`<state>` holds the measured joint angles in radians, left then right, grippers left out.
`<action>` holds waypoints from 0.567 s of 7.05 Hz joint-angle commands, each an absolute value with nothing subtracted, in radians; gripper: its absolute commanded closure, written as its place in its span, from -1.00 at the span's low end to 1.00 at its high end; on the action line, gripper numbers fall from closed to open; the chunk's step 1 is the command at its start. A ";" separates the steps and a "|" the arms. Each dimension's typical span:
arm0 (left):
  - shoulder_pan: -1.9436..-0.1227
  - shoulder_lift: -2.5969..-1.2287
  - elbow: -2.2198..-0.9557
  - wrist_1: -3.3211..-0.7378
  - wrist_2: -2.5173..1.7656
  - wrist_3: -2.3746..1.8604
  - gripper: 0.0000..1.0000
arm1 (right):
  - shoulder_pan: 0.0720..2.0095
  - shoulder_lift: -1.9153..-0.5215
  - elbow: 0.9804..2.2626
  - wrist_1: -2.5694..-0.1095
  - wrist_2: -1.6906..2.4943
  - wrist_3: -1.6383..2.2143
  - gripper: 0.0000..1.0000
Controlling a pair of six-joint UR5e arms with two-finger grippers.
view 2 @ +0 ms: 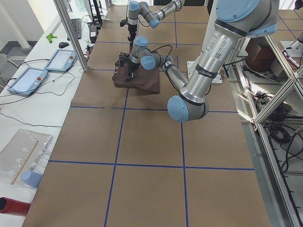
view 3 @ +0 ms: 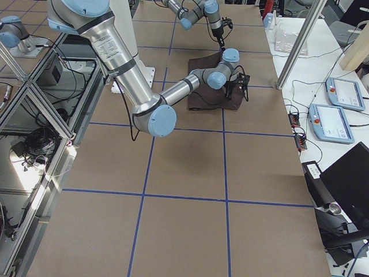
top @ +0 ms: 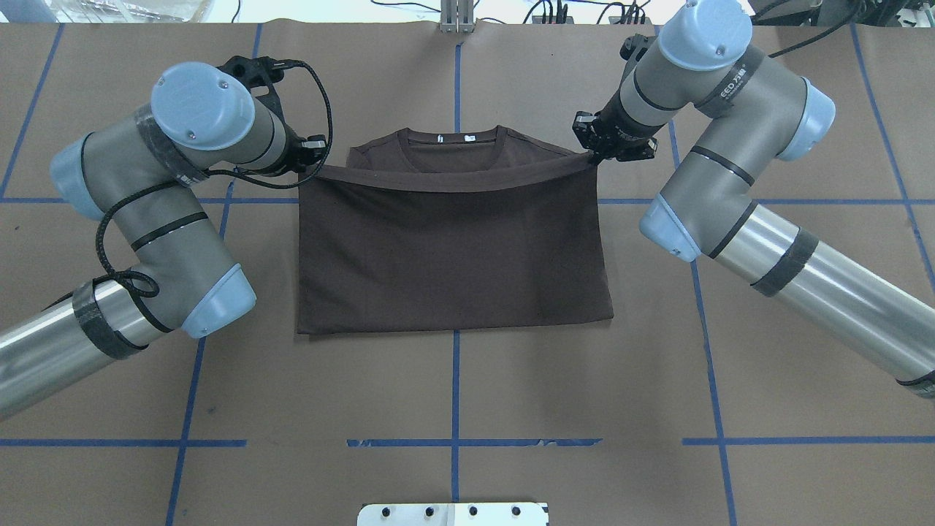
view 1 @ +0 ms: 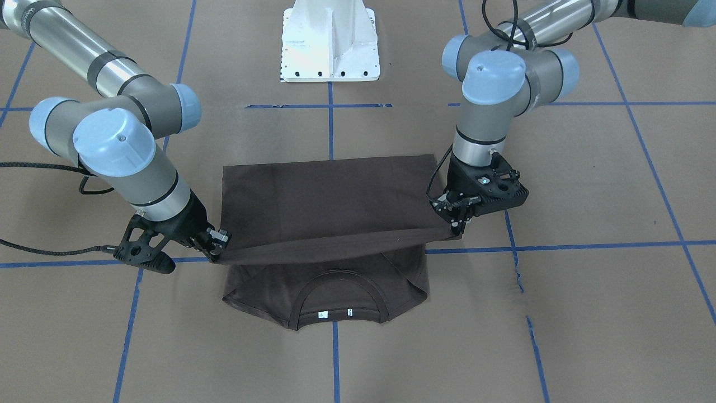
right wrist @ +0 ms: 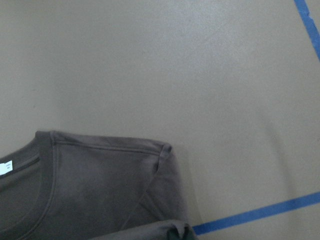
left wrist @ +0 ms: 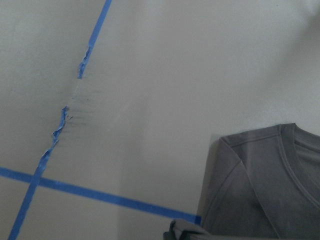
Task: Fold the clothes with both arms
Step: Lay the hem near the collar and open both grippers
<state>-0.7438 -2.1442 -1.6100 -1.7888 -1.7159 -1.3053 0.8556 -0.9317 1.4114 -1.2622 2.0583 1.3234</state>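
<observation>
The dark brown T-shirt (top: pixel 453 256) is laid on the brown-papered counter (top: pixel 453 394) straight out from the white pedestal base (view 1: pixel 330 45), with a blue tape line (top: pixel 454 380) running from the base towards it. A fold crease is seen on the side nearest the base, and the collar (view 1: pixel 341 296) with its white neck tags (view 1: pixel 334 314) is left uncovered on the side farthest from the base. The upper layer's free edge is held raised and taut just short of the collar. Its corner on the base's left is pinched by the closed jaws of the left arm (top: pixel 182 183), and its corner on the base's right by the closed jaws of the right arm (top: pixel 723 146).
</observation>
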 commanded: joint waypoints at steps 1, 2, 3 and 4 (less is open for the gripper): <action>-0.764 -2.161 -1.516 -1.867 -1.715 -1.301 1.00 | 0.870 -0.876 1.313 -1.229 2.059 1.324 1.00; -0.765 -2.166 -1.508 -1.867 -1.715 -1.299 1.00 | 0.871 -0.871 1.305 -1.227 2.059 1.324 1.00; -0.765 -2.172 -1.509 -1.867 -1.715 -1.299 1.00 | 0.873 -0.870 1.302 -1.229 2.059 1.324 1.00; -0.764 -2.184 -1.508 -1.865 -1.715 -1.302 1.00 | 0.873 -0.858 1.293 -1.229 2.059 1.324 1.00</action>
